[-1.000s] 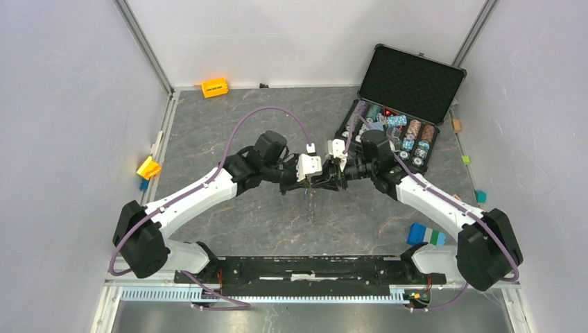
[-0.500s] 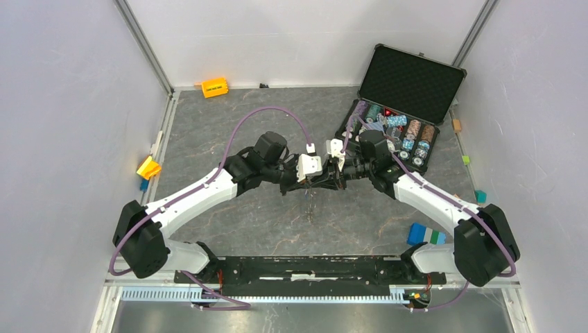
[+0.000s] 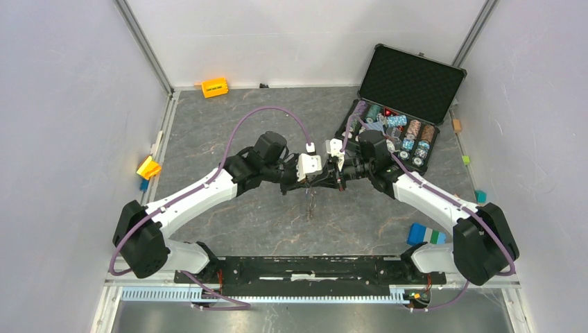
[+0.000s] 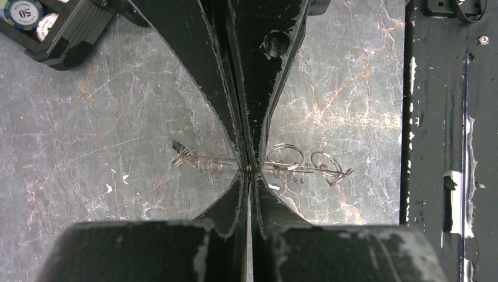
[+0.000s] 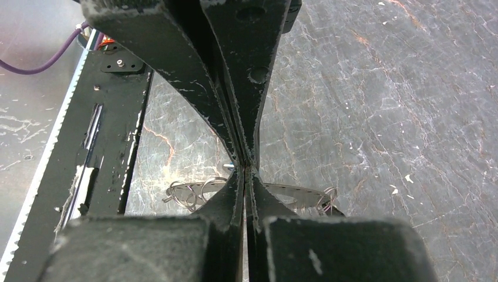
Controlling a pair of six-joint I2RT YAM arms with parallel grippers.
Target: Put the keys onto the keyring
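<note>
The keyring [image 4: 211,161] is showing as a thin wire with small loops strung along it. It is held up over the grey marble-patterned table [image 3: 229,118], about mid-table and right at the spot where the two arms are meeting. From the overhead view it is only a faint line [image 3: 311,205], but it is hanging clear of the surface. Any keys on it are too small to make out.

The left gripper [image 4: 249,176] is pressing its fingers fully together, tips pointing at the wire's midpoint. The right gripper [image 5: 245,176] is doing the same from the opposite side, so the two pairs of black fingers are meeting nose to nose. The left one is pinching the wire between its tips; I cannot tell whether the right one is too.

Behind the right arm, an open black case [image 3: 409,90] is holding rows of poker chips. An orange block [image 3: 214,87] is lying by the back wall and a blue block [image 3: 425,234] near the right arm's base.
</note>
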